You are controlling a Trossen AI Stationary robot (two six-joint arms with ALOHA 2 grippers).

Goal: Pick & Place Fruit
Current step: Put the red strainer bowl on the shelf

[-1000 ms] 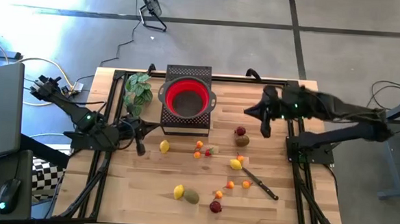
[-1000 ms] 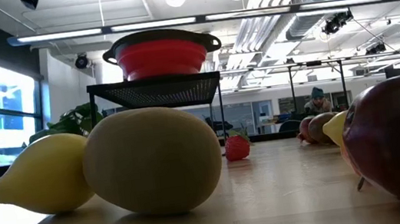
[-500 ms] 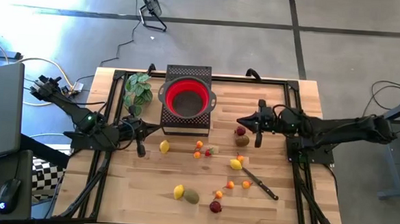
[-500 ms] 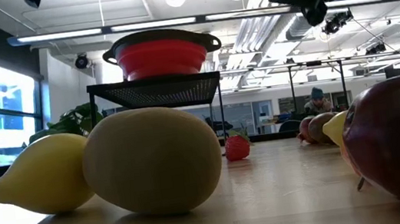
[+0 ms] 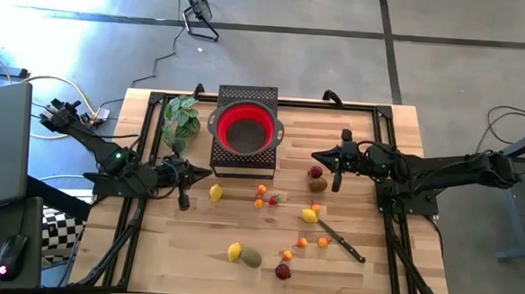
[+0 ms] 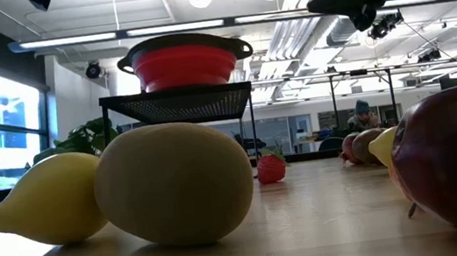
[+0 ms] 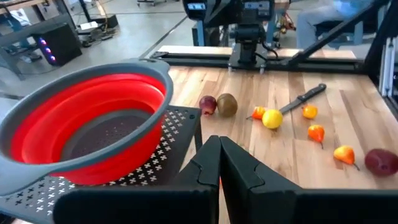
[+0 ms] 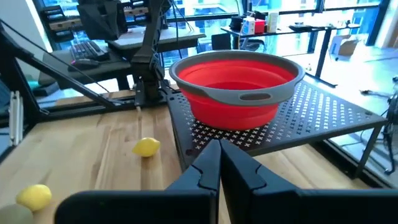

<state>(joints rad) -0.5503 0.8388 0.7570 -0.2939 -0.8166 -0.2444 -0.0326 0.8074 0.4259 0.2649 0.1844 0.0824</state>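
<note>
fruit (image 5: 316, 173) lies just below the clenched, empty right tool (image 5: 337, 160); left tool (image 5: 184, 173) clenched too.

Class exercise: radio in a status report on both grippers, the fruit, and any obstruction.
Left gripper shut, empty, beside the rack. Right gripper shut, empty, hovering by the dark red fruit. Fruit all on the table, none in the red colander. Knife among them.

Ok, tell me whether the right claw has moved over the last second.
Yes. The right claw, shut, has come down, and now hangs above the dark red fruit.
</note>
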